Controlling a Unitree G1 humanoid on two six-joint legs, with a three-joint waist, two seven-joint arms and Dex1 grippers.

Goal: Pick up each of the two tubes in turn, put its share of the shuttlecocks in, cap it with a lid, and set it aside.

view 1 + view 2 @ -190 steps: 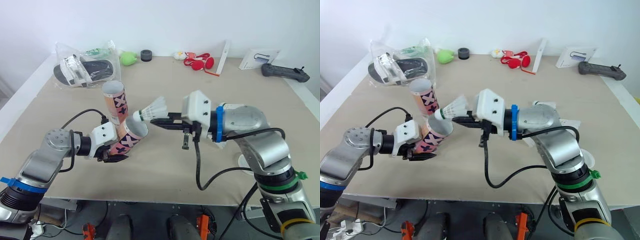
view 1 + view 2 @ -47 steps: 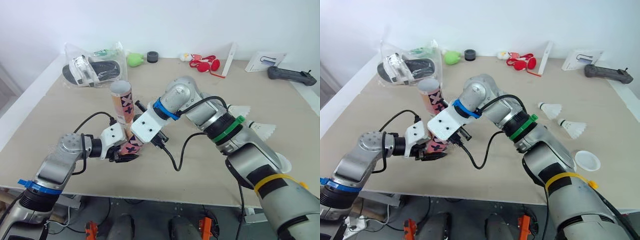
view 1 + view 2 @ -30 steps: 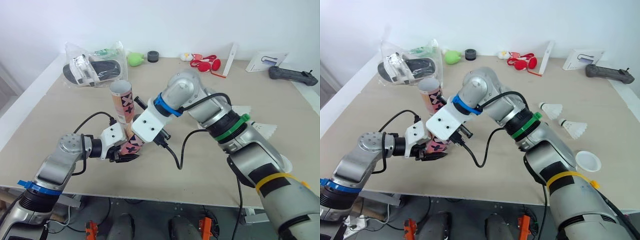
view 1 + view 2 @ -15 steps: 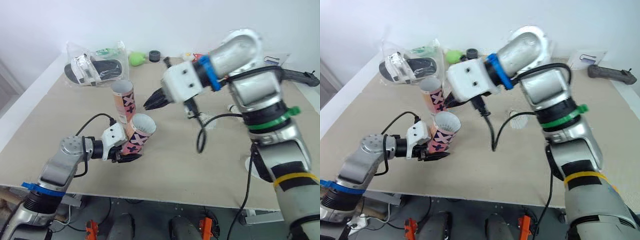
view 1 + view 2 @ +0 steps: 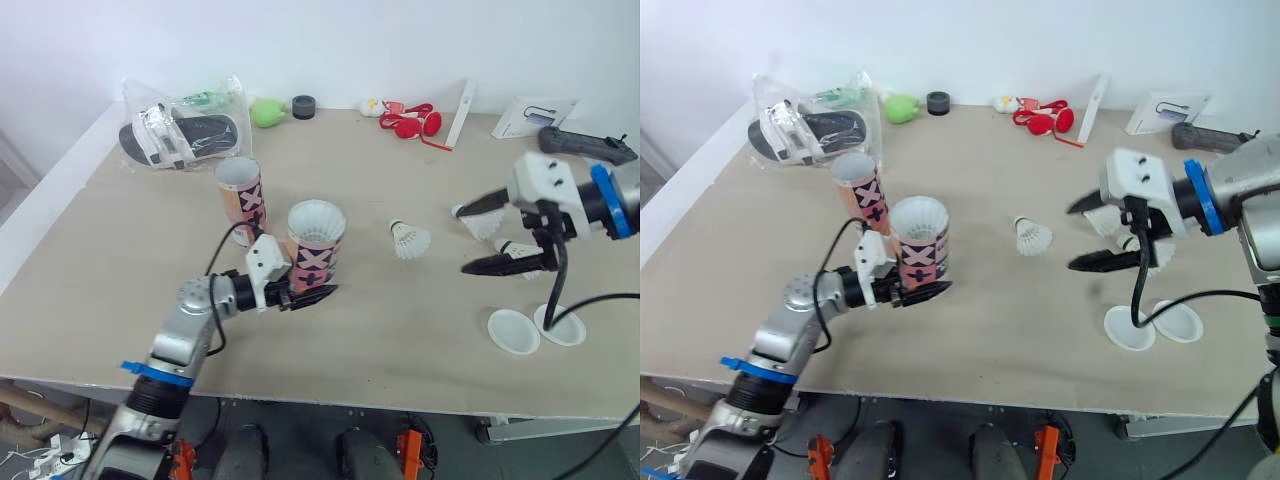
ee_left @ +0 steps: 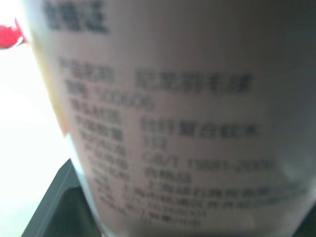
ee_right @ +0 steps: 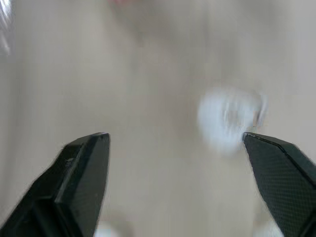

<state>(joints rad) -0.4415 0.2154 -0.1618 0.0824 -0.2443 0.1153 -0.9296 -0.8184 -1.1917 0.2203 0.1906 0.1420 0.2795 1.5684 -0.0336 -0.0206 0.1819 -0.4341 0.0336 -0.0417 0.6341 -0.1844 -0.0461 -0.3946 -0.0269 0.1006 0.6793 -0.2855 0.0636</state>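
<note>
Left end effector [image 5: 300, 295] clenched on the tube [image 5: 315, 250], upright just beside second tube [image 5: 242, 200]; right end effector [image 5: 462, 240] released, spread wide above the surface [image 5: 380, 330] near a shuttlecock [image 5: 410, 240].

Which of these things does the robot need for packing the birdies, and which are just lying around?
For the job:
held tube
second tube
loose shuttlecocks
two white lids

Just lying about:
bagged sandals
green toy
black roll
red thing
white box
black controller
</note>
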